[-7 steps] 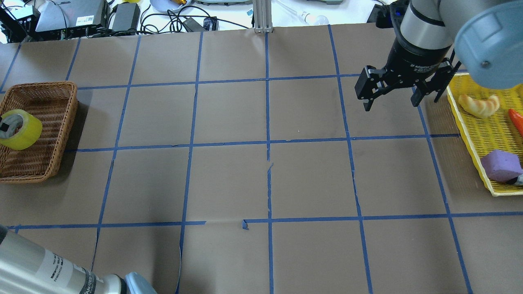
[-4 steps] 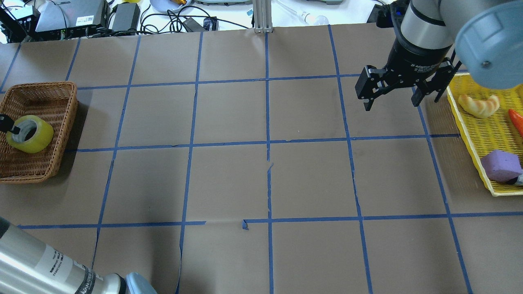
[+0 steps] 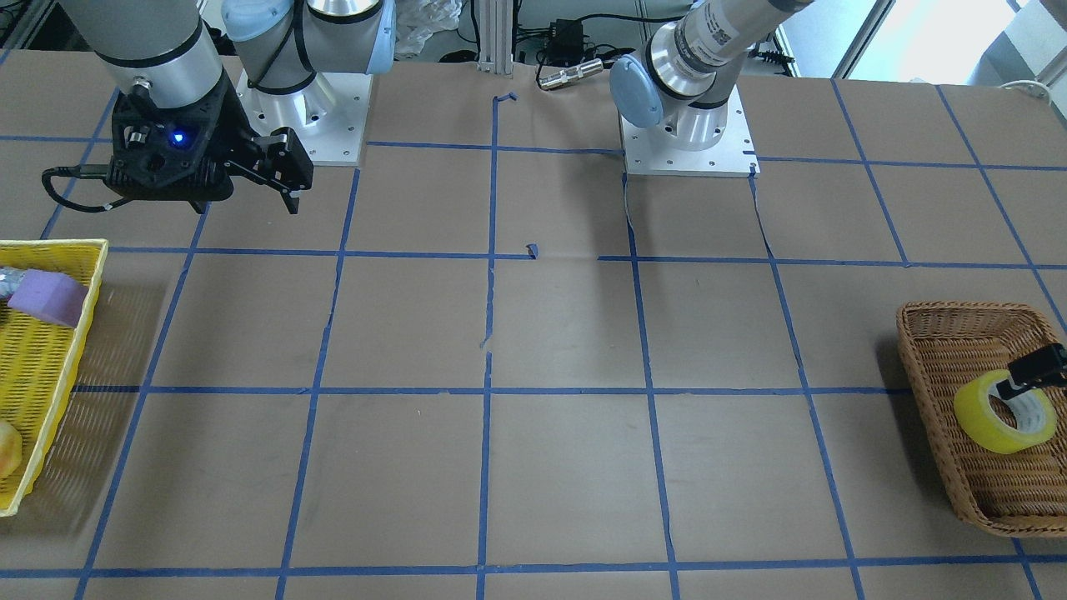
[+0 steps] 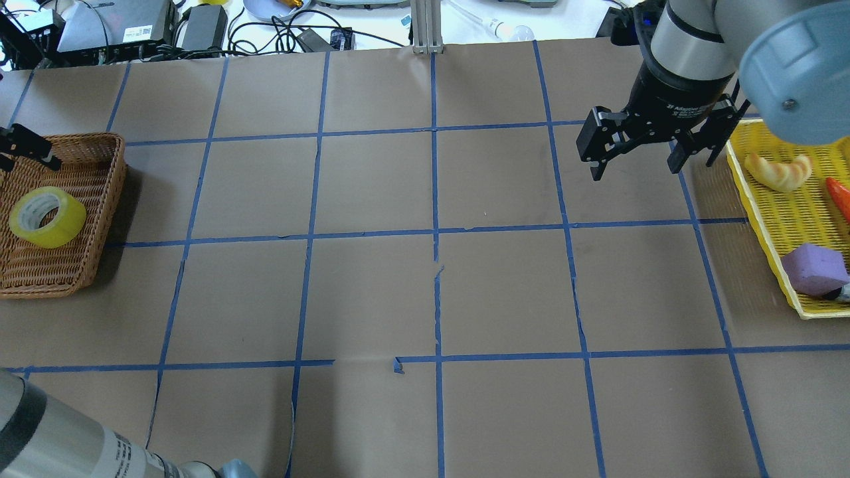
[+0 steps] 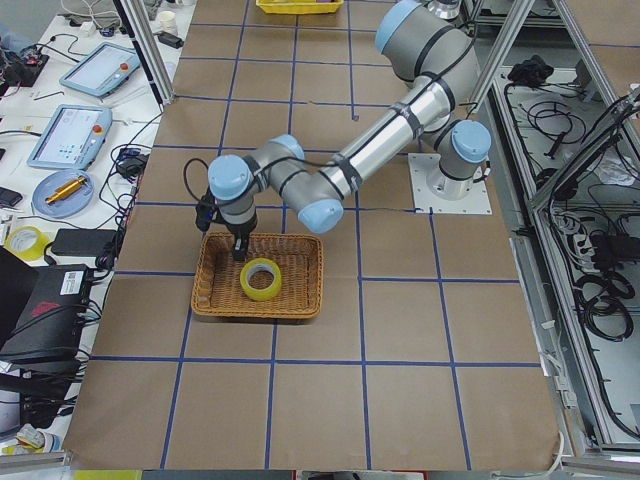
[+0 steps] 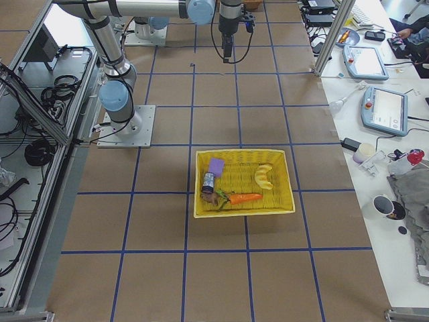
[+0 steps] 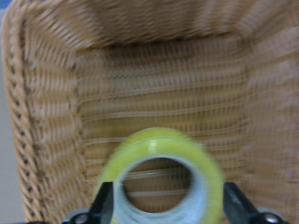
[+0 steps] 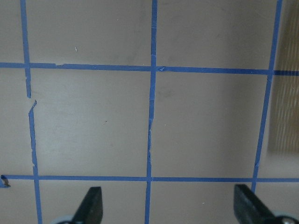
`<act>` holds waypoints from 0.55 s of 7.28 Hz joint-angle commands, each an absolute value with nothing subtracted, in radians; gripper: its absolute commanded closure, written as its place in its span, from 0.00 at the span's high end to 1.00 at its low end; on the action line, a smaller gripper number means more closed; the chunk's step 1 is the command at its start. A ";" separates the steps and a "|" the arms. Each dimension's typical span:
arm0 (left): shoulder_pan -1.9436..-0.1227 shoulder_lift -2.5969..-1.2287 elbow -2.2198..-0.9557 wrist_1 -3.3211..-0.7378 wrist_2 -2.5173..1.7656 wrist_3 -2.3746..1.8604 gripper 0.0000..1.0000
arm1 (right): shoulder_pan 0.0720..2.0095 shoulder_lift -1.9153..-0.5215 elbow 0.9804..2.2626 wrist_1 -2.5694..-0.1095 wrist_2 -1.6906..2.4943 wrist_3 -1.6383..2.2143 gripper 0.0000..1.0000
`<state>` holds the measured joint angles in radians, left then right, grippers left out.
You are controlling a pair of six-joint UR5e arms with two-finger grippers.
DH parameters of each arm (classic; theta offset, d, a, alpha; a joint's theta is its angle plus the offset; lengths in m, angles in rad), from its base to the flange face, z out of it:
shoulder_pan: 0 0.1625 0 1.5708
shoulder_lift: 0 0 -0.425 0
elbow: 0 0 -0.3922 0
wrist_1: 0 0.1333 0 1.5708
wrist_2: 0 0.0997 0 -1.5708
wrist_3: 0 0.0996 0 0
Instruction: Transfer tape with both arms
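Observation:
The yellow tape roll [image 4: 46, 217] lies in the brown wicker basket [image 4: 99, 199], free of the gripper, hole facing up. It also shows in the front view [image 3: 1004, 414] and the left side view [image 5: 262, 279]. My left gripper [image 7: 168, 212] is open well above the tape, its fingers [image 7: 103, 205] clear of the roll. One fingertip [image 4: 30, 145] shows at the basket's far edge. My right gripper [image 4: 636, 159] is open and empty above the table, beside the yellow tray [image 4: 770, 252].
The yellow tray holds a purple block [image 4: 813, 267], a croissant-like piece [image 4: 778, 170] and an orange carrot [image 4: 840, 196]. Blue tape lines grid the brown table. Cables and devices lie along the far edge [image 4: 199, 26].
The left gripper lowered the tape into the basket, opened and let it go, then drew back from it. The right arm has not moved.

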<state>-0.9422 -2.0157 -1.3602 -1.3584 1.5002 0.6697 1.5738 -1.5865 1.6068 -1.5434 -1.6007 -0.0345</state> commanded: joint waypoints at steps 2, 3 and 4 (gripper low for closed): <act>-1.255 -1.783 -1.407 -1.580 1.503 0.189 1.00 | 1.574 -1.591 1.609 -1.545 -1.601 -0.031 1.00; -1.379 -1.725 -1.404 -1.636 1.520 0.035 1.00 | 1.574 -1.591 1.608 -1.543 -1.606 -0.031 1.00; -1.467 -1.679 -1.419 -1.641 1.543 -0.027 1.00 | 1.572 -1.592 1.609 -1.539 -1.608 -0.032 1.00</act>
